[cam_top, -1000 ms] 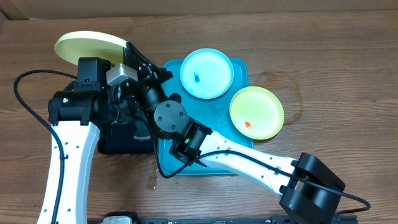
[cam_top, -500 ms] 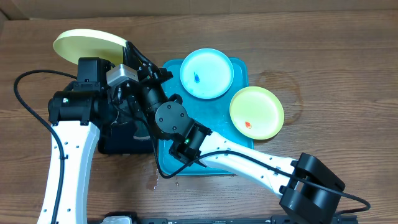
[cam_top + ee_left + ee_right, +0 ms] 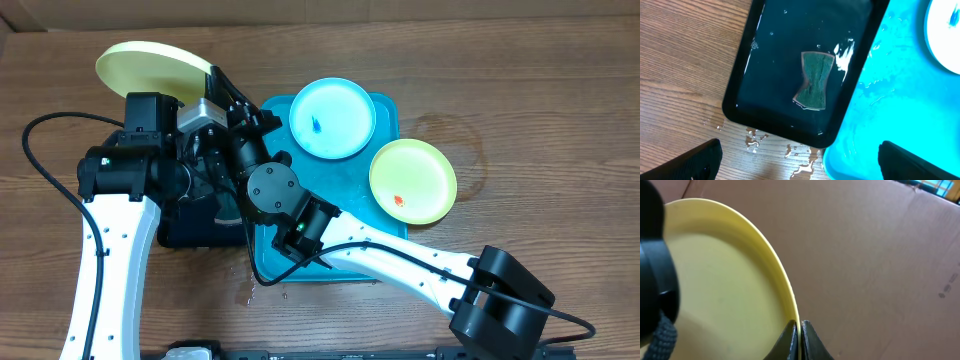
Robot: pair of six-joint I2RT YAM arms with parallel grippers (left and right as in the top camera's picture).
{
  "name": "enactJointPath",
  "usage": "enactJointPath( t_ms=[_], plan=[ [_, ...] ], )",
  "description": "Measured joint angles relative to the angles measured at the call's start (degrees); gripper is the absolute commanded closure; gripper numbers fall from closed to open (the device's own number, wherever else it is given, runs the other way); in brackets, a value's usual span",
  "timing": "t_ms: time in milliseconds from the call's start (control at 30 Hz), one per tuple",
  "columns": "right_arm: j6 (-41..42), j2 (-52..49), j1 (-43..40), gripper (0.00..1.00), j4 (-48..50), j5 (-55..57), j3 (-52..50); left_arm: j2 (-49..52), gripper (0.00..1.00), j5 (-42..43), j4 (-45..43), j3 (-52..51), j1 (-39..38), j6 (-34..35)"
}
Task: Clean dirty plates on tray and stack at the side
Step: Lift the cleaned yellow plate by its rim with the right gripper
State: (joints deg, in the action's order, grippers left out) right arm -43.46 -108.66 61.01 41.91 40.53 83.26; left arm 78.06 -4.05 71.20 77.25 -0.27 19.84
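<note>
right pincer [image 3: 799, 330]: pinched tight on the rim of a yellow-green plate [image 3: 725, 280] | plate: spreads toward 10 o'clock from it | left pincer [image 3: 800, 162]: wide apart over black tray [image 3: 770, 60]

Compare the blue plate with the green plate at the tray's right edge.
Colour: the blue plate is light blue, the green plate lime. Smear: the blue plate has a blue mark, the green plate an orange one. Place: the blue plate overlaps the tray's top rim in the overhead view; the green plate overlaps its right rim, mostly over the table. Both round, face up, unheld.
</note>
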Motion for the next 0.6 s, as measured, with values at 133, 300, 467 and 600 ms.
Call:
enactJointPath(
  t_ms=[133,300,467,600],
  plan=[
    [7.39,0.00,-0.26,0.96,-10.67,1.09,0.39,0.00,0.00,0.00,0.00,0.00,0.00,0.00],
    [27.80,-0.02,-1.84,0.96,-35.19,-0.11,1.11,0.00,0.00,-0.09,0.07,-0.04,0.02,0.00],
    [49.55,-0.33,-5.70,0.96,-49.11,-6.25,0.90,0.02,0.00,0.00,0.13,-0.04,0.04,0.00],
    [58.10,-0.31,-9.09,0.96,-50.14,-10.93,0.90,0.02,0.00,0.00,0.13,-0.04,0.04,0.00]
  ],
)
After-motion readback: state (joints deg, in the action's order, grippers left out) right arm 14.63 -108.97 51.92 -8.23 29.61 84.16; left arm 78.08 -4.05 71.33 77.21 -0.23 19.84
